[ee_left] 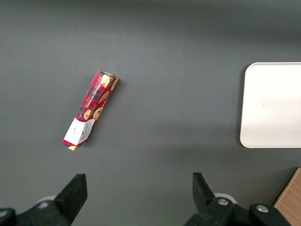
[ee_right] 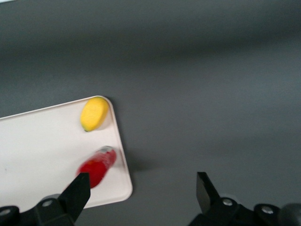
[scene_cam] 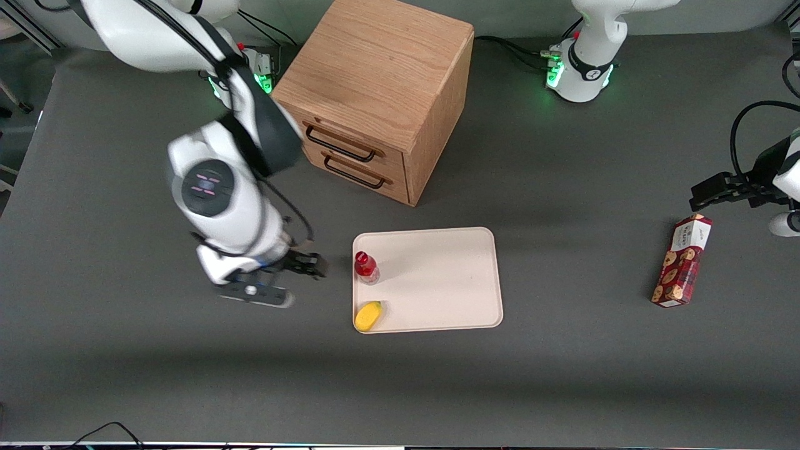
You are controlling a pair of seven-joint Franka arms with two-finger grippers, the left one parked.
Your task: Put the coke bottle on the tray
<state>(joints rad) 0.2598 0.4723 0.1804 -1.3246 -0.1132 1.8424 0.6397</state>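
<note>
Coke bottle (scene_cam: 366, 267): upright on the tray, at the tray edge nearest the working arm.
Tray (scene_cam: 444, 281): flat on the surface (scene_cam: 562, 375), in front of the drawer cabinet (scene_cam: 375, 94).
Yellow object (scene_cam: 368, 315): on the tray, nearer the front camera than the bottle.
Pincer (scene_cam: 304, 265): beside the tray, apart from the bottle, fingers (ee_right: 77, 190) spread wide, holding nothing.
Cookie box (scene_cam: 682, 260): toward the parked arm's end.

Coke bottle (scene_cam: 366, 267): small, red, red-capped, standing upright on the tray (scene_cam: 444, 281) close to the rim at the working arm's end. Tray: flat, cream-beige, rounded corners, low rim, lying on the table nearer the front camera than the cabinet.

The right arm's gripper (scene_cam: 306, 265) is over the table just beside that tray edge, fingers spread, holding nothing.
</note>
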